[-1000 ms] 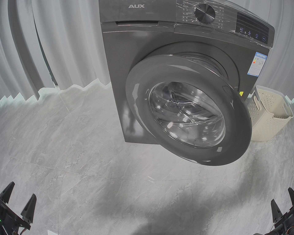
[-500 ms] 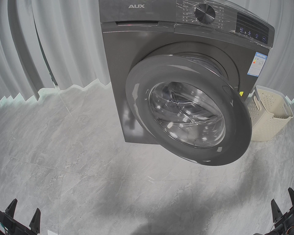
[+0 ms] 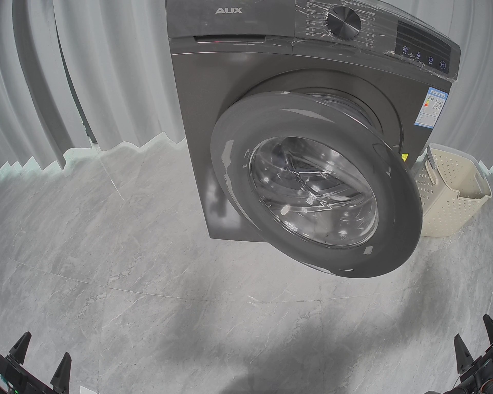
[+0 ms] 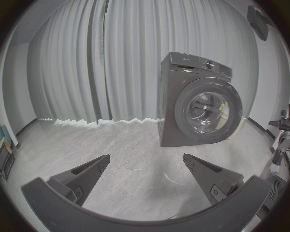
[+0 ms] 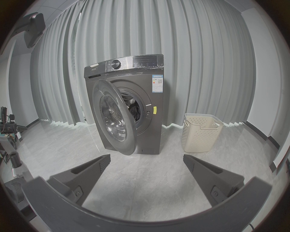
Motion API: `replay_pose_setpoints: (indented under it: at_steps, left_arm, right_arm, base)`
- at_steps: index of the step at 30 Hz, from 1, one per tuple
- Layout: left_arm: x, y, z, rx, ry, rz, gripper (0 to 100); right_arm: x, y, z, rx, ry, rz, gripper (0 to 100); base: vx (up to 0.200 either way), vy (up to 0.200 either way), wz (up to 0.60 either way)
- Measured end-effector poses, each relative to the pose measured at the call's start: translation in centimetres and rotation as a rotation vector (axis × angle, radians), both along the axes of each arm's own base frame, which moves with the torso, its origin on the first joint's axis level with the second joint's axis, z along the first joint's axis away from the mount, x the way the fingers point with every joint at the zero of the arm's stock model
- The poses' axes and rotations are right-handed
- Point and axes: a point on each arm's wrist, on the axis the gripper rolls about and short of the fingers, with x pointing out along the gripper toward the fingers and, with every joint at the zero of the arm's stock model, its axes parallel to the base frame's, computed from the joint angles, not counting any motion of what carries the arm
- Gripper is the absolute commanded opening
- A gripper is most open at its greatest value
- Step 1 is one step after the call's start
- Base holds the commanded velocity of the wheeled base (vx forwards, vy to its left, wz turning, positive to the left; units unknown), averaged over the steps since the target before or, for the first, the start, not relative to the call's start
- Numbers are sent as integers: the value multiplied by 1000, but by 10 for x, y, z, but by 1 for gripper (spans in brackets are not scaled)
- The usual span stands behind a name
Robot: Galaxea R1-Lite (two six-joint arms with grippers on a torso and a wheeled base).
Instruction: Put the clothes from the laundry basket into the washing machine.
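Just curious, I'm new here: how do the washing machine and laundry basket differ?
The washing machine is dark grey and tall; the laundry basket is cream, perforated and far lower. The washing machine opens at the front, door swung wide; the laundry basket opens at the top. Dark clothes show inside the washing machine; none show above the laundry basket's rim. Both stand on the floor.

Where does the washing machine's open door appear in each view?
Head view: door at centre right, its glass facing the camera.
Left wrist view: door covers the washing machine front.
Right wrist view: door swung aside, the drum opening visible behind it.
Shared landmark: the control dial on the top panel.
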Motion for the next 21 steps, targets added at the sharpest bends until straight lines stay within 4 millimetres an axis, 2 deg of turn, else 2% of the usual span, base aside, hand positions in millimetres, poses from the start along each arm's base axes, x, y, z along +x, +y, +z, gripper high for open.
replay_pose_setpoints:
  at_steps: [6,14,21]
  left_arm:
    - [0,2,0,-12,-1,-75,100]
    - [-3,1,-1,-16,-36,13,100]
    - [-5,1,-1,-14,-58,-6,100]
  right_arm:
    - [0,0,0,1,0,1,100]
    - [0,0,0,1,0,2,100]
    - [0,0,0,14,2,-1,100]
  base:
    - [0,0,0]
    - [0,0,0]
    - [0,-200,0]
